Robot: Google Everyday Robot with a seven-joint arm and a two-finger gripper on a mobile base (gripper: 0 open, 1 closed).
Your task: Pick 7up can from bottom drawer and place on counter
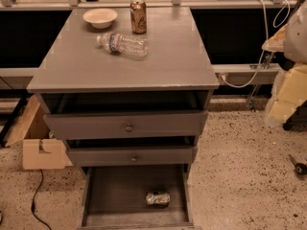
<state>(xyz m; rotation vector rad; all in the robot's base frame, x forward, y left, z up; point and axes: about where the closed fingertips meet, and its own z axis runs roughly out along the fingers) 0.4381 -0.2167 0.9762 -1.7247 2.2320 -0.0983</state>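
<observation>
Three drawers make up the grey cabinet [125, 127], and the bottom drawer [115, 195] is pulled well out over the speckled floor [240, 176], its dark bare inside open to the camera. One small green-and-silver can [158, 198] lies on its side in that drawer, right of the middle and towards the front. It is clear of the drawer's side walls, and nothing else lies beside it. The two drawers above each carry a small round knob, and each shows a dark gap above its front.

The cabinet's flat grey surface [163, 68], pale and worn along its front edge, bears three things, all in its back half. A pale bowl [100, 17] sits at the back left. A brown-gold can [138, 16] stands upright just to the right of the bowl, apart from it. A clear plastic bottle [123, 44] lies on its side in front of both, its cap pointing left.

On the floor to the left of the cabinet sits a cardboard box [41, 152], with a black cable [36, 200] trailing in front of it. To the right, my gripper hangs at the edge of the view, and a white cable [249, 78] loops down from the rail behind.

The gripper is partly in the camera's view, and its jaws are wide open. Nothing is holding the green-and-silver can.
</observation>
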